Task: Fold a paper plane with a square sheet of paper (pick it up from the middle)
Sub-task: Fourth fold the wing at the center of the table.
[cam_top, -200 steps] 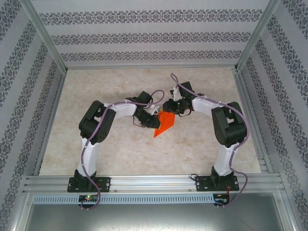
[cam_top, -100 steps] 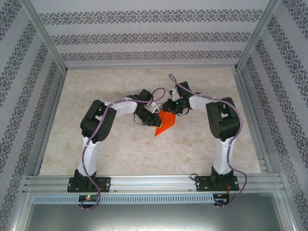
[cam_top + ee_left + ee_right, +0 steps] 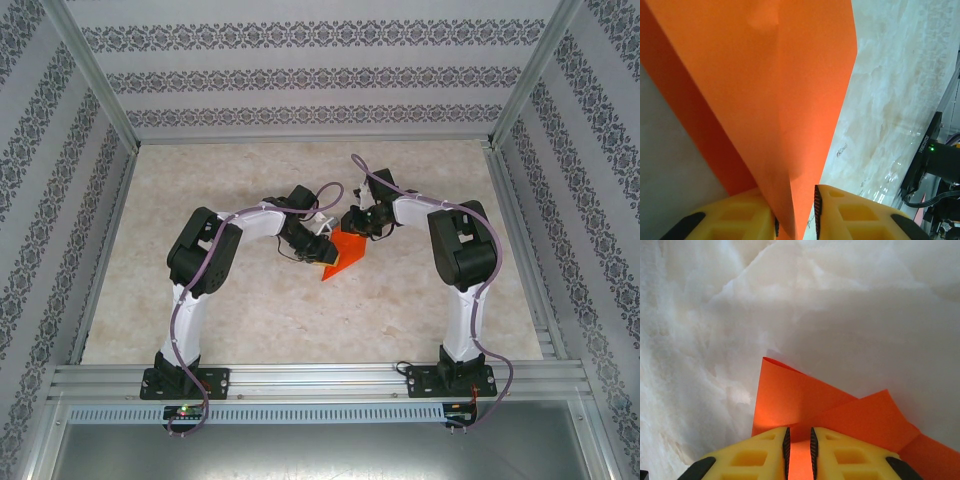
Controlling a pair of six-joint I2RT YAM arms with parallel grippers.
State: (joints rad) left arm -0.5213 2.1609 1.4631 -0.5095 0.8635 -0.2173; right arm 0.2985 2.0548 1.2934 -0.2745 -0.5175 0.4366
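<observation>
The square sheet of paper [image 3: 341, 254], bright orange-red and folded, runs between your left gripper [image 3: 795, 197]'s parted fingers; whether your right gripper [image 3: 799, 432] pinches it is unclear.

The folded orange sheet [image 3: 765, 100] runs off the top and left of the left wrist view, its lower end lost between the fingers of the left gripper [image 3: 795, 192], themselves cropped below. Beneath the yellow fingers of the right gripper [image 3: 799, 432] the sheet's near part is hidden, its right corner cropped; whether either pair truly pinches cannot be told.

High rear overview; two wrist close-ups; shared paper [image 3: 343, 252]
</observation>
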